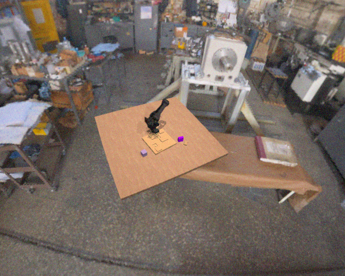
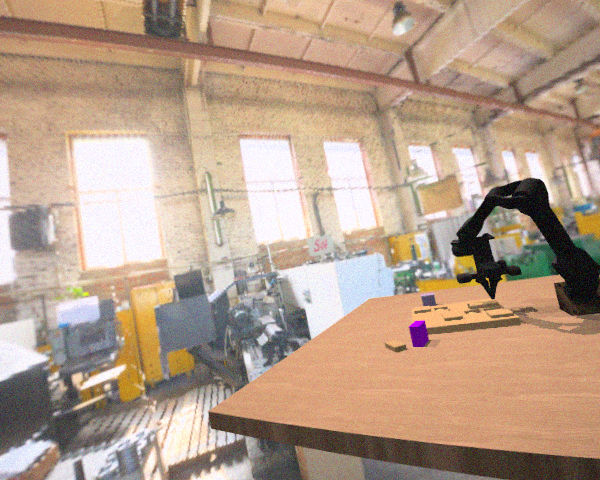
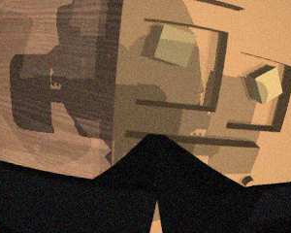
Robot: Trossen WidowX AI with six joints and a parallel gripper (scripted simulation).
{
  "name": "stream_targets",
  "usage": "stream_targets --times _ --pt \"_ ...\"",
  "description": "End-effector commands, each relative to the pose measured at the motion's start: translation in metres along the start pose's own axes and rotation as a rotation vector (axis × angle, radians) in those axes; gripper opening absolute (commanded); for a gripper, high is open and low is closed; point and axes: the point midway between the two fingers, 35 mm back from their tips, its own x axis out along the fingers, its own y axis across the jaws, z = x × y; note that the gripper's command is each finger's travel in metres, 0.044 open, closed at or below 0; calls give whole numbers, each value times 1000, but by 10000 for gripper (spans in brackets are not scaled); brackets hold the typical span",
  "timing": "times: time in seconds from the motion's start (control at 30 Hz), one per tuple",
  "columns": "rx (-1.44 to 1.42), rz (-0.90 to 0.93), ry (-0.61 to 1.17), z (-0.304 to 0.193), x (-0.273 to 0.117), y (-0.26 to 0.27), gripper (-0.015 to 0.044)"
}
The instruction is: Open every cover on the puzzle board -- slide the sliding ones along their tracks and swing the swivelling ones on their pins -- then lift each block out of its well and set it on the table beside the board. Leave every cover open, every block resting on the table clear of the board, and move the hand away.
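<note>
The tan puzzle board (image 1: pixel 168 145) (image 2: pixel 471 328) (image 3: pixel 276 29) lies on the table, with raised pieces and dark-edged outlines. My gripper (image 1: pixel 156 131) (image 2: pixel 493 296) (image 3: pixel 155 143) is shut and empty, its tip a little above the board's arm-side part. In the wrist view, a pale square piece (image 3: pixel 176 45) and another pale, turned piece (image 3: pixel 268 84) each stand within a dark outline; whether they are blocks or knobs I cannot tell. A purple block (image 1: pixel 180 138) (image 2: pixel 418 334) and a lavender block (image 1: pixel 144 153) (image 2: pixel 428 299) rest on the table, clear of the board. Fingers hide part of the board.
A small flat wooden piece (image 1: pixel 185 143) (image 2: pixel 395 345) lies on the table near the purple block. The arm's base (image 2: pixel 582 303) stands on the table (image 1: pixel 131 178) (image 2: pixel 341 382) behind the board. Arm shadows darken part of the board.
</note>
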Motion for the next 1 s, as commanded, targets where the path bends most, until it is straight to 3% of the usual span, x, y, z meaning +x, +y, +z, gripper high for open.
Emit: stream_targets --times 0.0,0.5,0.97 --pt "-6 0 7 -1 -7 0 0" --pt "14 0 0 0 -19 0 0" --pt "1169 -12 13 26 -28 -46 0"
